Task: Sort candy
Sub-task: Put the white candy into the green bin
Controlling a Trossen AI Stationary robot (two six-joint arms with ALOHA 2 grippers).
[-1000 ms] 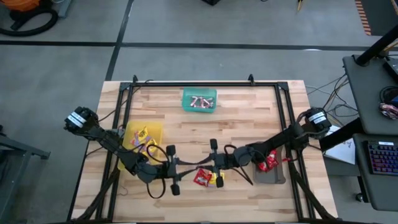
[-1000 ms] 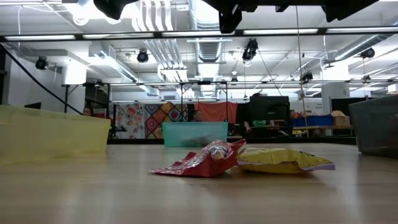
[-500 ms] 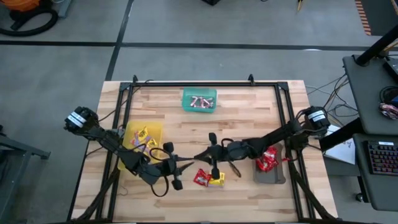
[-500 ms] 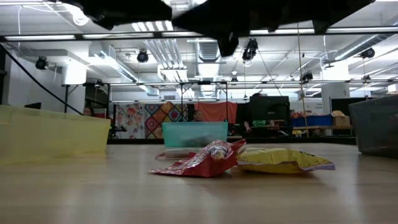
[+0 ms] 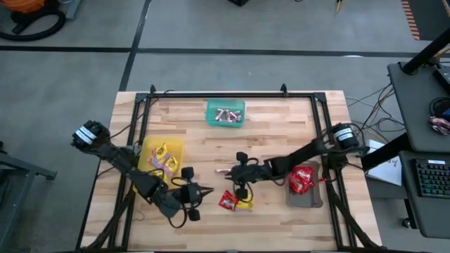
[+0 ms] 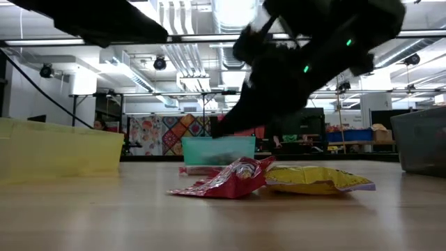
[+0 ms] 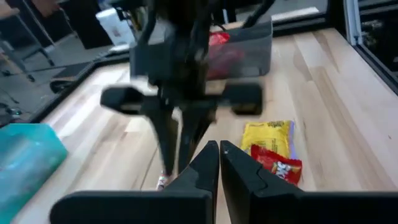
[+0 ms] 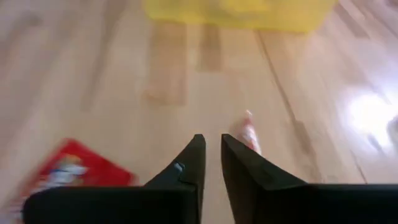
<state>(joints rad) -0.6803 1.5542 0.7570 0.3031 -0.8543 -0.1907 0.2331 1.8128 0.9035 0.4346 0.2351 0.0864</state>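
A red packet point(image 5: 228, 202) and a yellow packet point(image 5: 244, 204) lie side by side on the table's near middle, also in the low view as red packet point(image 6: 226, 180) and yellow packet point(image 6: 317, 178). A small pinkish roll point(image 8: 249, 134) lies on the wood just beyond them. My right gripper point(image 5: 222, 171) is slightly open and slants down low over the table, its tips point(image 8: 211, 146) just short of the roll. My left gripper point(image 5: 209, 191) is shut, its tips point(image 7: 219, 149) to the left of the packets and pointing at them.
Three trays stand around the work spot: a yellow tray point(image 5: 162, 154) on the left with yellow packets, a green tray point(image 5: 225, 113) at the far middle with rolls, and a grey tray point(image 5: 304, 186) on the right with red packets. A black frame runs along the table's edges.
My right gripper has come down toward the table and a little toward the far-left, tipping its fingers down at the roll; it now shows in the upper part of the low view. My left gripper has drawn back slightly toward the left, away from the packets. The packets have stayed put.
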